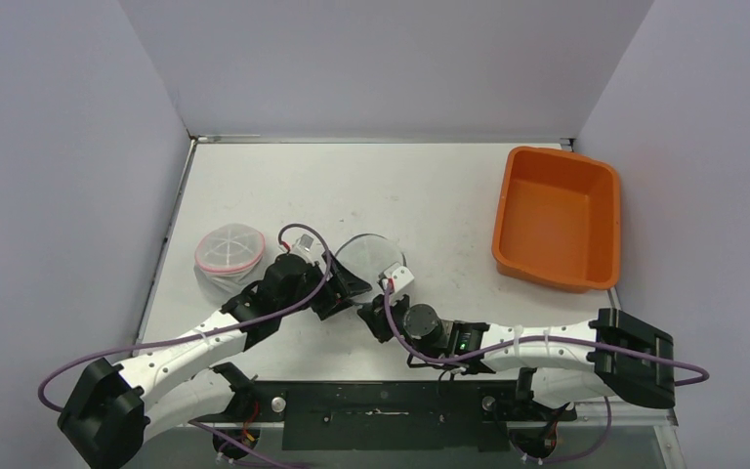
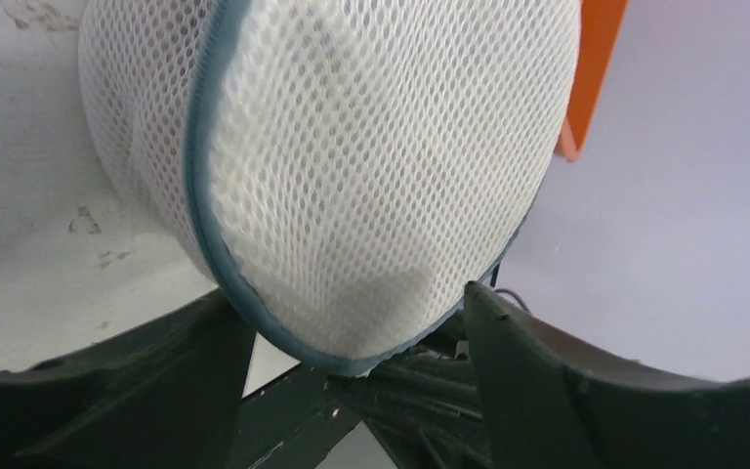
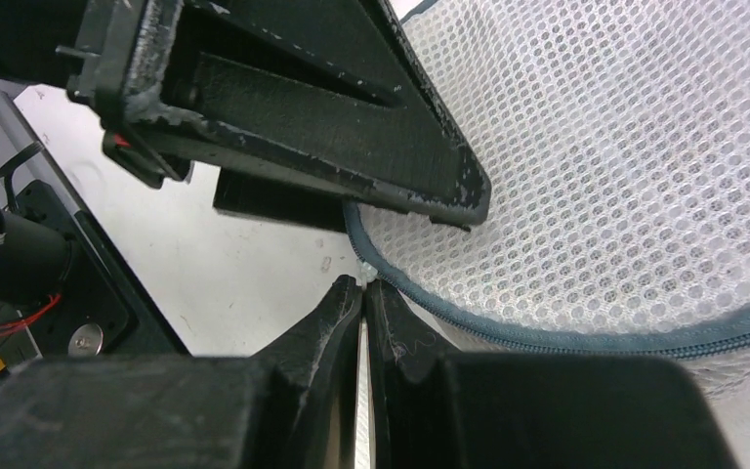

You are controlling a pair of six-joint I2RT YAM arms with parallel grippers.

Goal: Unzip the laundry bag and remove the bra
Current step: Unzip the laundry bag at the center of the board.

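Note:
The laundry bag (image 1: 369, 256) is a round white mesh pouch with a grey-blue zip round its rim, lying mid-table. In the left wrist view the laundry bag (image 2: 371, 166) fills the frame, and my left gripper (image 2: 352, 337) stands open with the bag's lower edge between its fingers. My right gripper (image 3: 364, 285) is shut, with a small pale zipper pull (image 3: 365, 273) pinched at its tips where the zip (image 3: 547, 337) ends. Both the left gripper (image 1: 350, 286) and the right gripper (image 1: 379, 295) meet at the bag's near edge. The bra is hidden.
A second round mesh pouch with pink trim (image 1: 229, 249) lies to the left of the left arm. An orange tub (image 1: 557, 220) stands at the right side of the table. Grey walls close off the back and both sides.

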